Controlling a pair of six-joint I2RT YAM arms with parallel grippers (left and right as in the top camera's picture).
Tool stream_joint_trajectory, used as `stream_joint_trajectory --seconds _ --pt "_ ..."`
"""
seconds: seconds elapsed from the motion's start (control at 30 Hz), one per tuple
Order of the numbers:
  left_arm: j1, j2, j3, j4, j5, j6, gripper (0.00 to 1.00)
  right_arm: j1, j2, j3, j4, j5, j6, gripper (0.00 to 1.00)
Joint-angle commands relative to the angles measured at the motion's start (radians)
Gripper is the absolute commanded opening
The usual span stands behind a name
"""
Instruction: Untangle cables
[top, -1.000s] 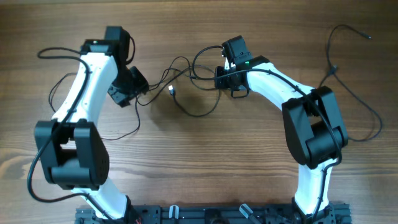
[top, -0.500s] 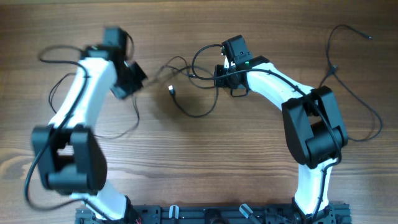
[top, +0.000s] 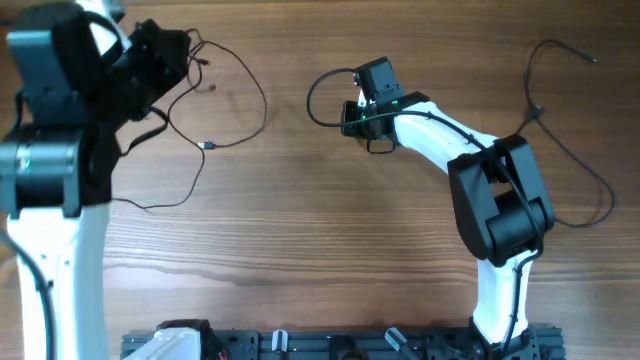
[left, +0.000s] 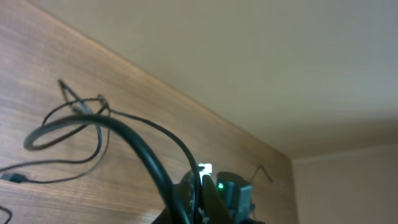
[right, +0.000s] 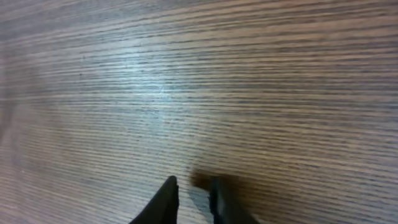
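Cable (top: 240, 80): loops right of left tool (top: 185, 48); plug (top: 205, 146) points left.
Left tool: closed on cable.
Right tool (right: 193, 188): slightly open.
Counter (top: 300, 230): wood-grain.

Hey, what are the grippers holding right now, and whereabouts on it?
The left gripper is shut on a cable, somewhere along its length, not at the plug. The right gripper holds nothing.

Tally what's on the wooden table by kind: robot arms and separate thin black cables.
White-and-black robot arms: 2 (left arm, right arm)
Thin black cables: 3 (left cable, middle loop, far-right cable, which could be arm wiring)
Total: 5
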Motion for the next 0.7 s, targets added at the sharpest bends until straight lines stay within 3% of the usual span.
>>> stream_joint_trajectory --seconds 0.0,0.33,0.67 --pt "0.001 -0.018 0.01 -0.006 0.018 0.016 0.04 0.0 0.035 0.003 -0.002 -0.004 0.006 0.25" --pt "0.001 0.017 0.01 -0.037 0.018 0.015 0.04 0.0 0.035 0.003 -0.008 -0.051 0.004 0.41" --pt "-0.001 0.021 0.01 -0.055 0.019 0.015 0.04 0.0 0.035 0.003 0.093 -0.599 -0.194 0.6"
